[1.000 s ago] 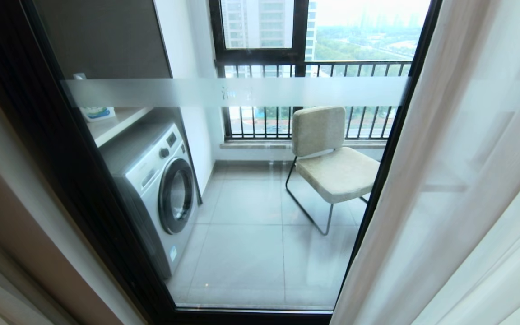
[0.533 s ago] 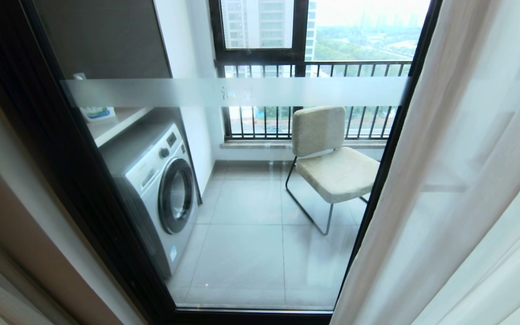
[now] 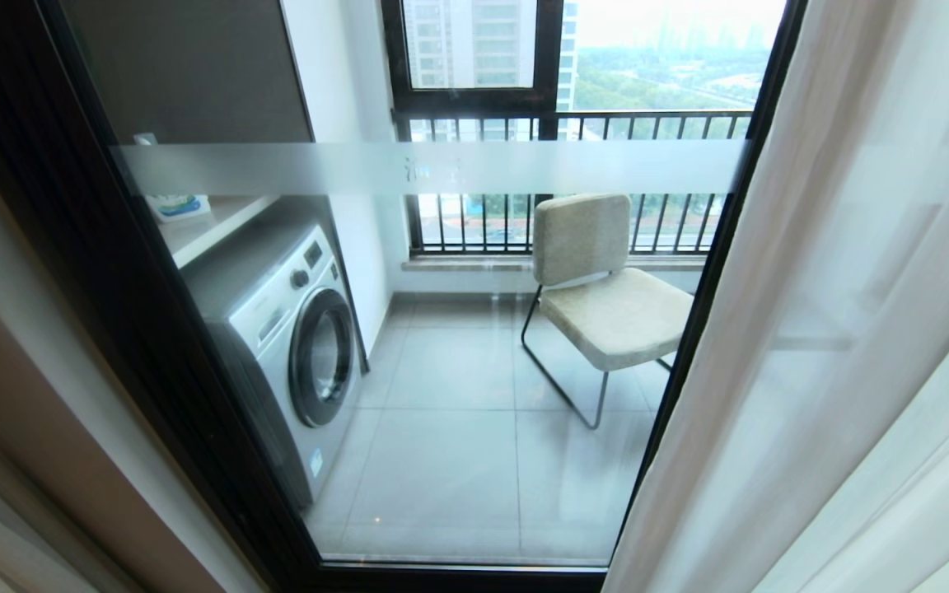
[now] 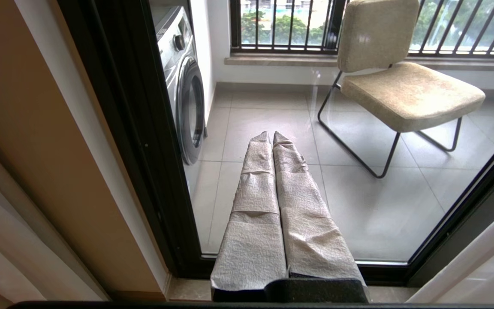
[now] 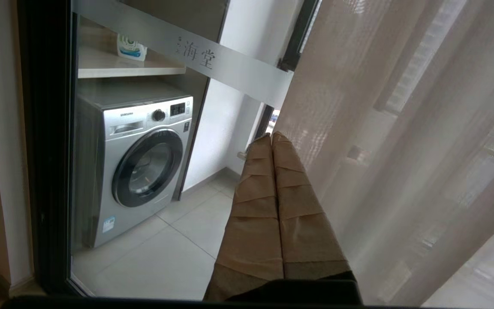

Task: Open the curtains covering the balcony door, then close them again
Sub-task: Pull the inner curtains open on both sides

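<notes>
Right end effector (image 5: pixel 272 137), fingers pressed together and empty, sits beside the sheer curtains (image 5: pixel 401 128) at the balcony door (image 3: pixel 458 371). Left end effector (image 4: pixel 271 136) together, parked. Advice: spread fingers, pinch the hem edge.

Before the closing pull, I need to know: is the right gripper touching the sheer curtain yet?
Cannot tell. In the right wrist view the shut right gripper points at the sheer curtain's edge, but no plain gap or contact shows.

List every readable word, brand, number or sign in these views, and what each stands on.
"海堂": on the frosted band across the balcony door glass.
"SAMSUNG": on the washing machine, above its drawer; small, only just legible.
Bottle label on the shelf: unreadable.
Blue sticker on the machine: unreadable.
</notes>
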Motion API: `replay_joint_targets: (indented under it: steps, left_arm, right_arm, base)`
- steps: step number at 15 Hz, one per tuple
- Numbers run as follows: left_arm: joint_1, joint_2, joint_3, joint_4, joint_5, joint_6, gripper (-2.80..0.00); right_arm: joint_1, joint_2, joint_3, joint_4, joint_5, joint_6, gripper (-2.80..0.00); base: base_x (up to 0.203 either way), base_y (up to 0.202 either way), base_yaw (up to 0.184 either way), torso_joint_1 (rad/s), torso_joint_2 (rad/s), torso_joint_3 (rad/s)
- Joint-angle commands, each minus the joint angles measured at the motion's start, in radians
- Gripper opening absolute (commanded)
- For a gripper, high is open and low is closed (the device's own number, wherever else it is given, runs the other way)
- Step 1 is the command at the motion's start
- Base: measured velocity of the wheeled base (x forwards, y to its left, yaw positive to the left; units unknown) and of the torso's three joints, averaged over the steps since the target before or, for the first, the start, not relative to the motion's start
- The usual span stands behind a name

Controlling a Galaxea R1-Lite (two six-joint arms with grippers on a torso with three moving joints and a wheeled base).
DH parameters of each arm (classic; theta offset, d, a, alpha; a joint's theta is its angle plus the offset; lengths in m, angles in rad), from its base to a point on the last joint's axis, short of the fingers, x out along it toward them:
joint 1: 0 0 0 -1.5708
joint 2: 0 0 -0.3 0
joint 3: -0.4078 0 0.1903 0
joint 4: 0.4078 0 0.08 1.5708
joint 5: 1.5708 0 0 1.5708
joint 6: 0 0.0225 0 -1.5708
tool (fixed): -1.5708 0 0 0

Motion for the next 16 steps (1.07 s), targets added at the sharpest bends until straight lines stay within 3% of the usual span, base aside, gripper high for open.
replay_joint_targets:
  steps: [1,6,7,12,16]
  left_arm:
    - [0.000,0.000,0.000,-0.001,0.000,-0.001,-2.80]
    - [0.000,0.000,0.000,0.000,0.000,-0.001,-2.80]
    - [0.000,0.000,0.000,0.000,0.000,-0.001,-2.80]
    - [0.000,0.000,0.000,0.000,0.000,-0.001,-2.80]
    - [0.000,0.000,0.000,0.000,0.000,-0.001,-2.80]
  right_arm:
    - [0.007,0.128,-0.070,-0.004,0.002,-0.001,-2.80]
    - [0.001,0.212,-0.117,-0.010,0.001,-0.003,-2.80]
    - [-0.004,0.222,-0.121,-0.011,0.002,-0.003,0.00]
    - [-0.008,0.257,-0.171,-0.019,0.001,-0.006,0.00]
    - [-0.059,0.313,-0.276,-0.013,0.001,-0.004,0.00]
  base:
    - [0.000,0.000,0.000,0.000,0.00,0.000]
    - [0.000,0.000,0.000,0.000,0.00,0.000]
    - [0.000,0.000,0.000,0.000,0.00,0.000]
    - [0.000,0.000,0.000,0.000,0.00,0.000]
    - [0.000,0.000,0.000,0.000,0.00,0.000]
